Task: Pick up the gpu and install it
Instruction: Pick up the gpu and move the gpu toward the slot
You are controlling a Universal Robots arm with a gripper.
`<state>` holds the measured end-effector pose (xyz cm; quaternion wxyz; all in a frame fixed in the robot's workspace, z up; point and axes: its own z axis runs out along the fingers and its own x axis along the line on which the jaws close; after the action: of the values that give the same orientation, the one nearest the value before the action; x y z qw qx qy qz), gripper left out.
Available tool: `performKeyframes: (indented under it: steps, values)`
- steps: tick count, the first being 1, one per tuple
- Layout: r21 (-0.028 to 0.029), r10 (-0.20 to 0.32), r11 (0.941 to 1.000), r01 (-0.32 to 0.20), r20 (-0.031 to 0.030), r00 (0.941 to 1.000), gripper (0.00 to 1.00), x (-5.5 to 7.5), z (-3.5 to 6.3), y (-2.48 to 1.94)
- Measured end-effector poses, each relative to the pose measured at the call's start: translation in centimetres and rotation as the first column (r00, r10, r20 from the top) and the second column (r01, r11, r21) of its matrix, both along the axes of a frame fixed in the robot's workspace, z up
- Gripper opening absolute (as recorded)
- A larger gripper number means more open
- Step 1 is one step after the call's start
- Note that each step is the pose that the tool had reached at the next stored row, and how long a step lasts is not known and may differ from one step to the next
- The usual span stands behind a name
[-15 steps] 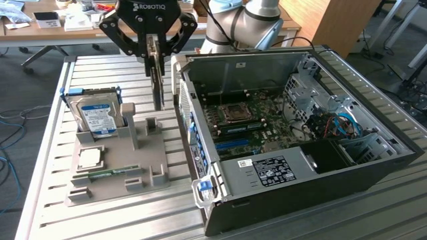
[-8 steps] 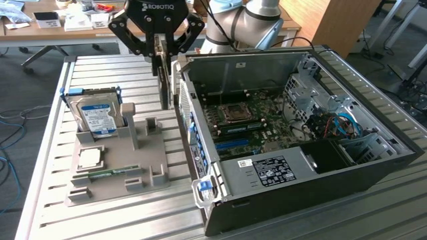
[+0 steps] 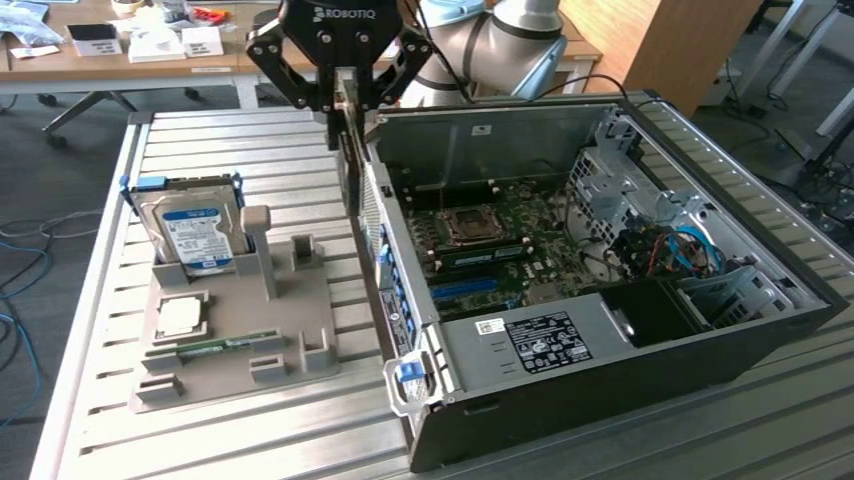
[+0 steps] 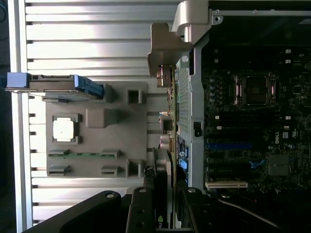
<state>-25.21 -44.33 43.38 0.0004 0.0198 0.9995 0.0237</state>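
Note:
The gpu (image 3: 343, 135) hangs edge-on and upright from my gripper (image 3: 347, 105), which is shut on its upper edge. It sits just above the rear wall of the open computer case (image 3: 747, 330), at the case's side nearest the exterior view's left. In the wrist view the gpu (image 4: 163, 167) runs as a thin dark strip from between my fingers (image 4: 141, 211) out to its silver end bracket (image 4: 167, 46). The green motherboard (image 3: 501, 250) lies inside the case, its slots apart from the card.
A grey parts holder (image 3: 300, 330) on the slatted metal table (image 3: 80, 400) carries a blue-labelled hard drive (image 3: 194, 235), a square CPU (image 3: 180, 315) and a narrow RAM stick (image 3: 220, 347). A desk with clutter (image 3: 134, 45) stands behind.

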Motion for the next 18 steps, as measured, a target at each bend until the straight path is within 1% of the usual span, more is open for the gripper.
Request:
performKeyframes:
  steps: [18]
  values:
    - [0.0,0.0,1.0,0.0,-0.0001,1.0,0.27,4.2,0.0,0.0]
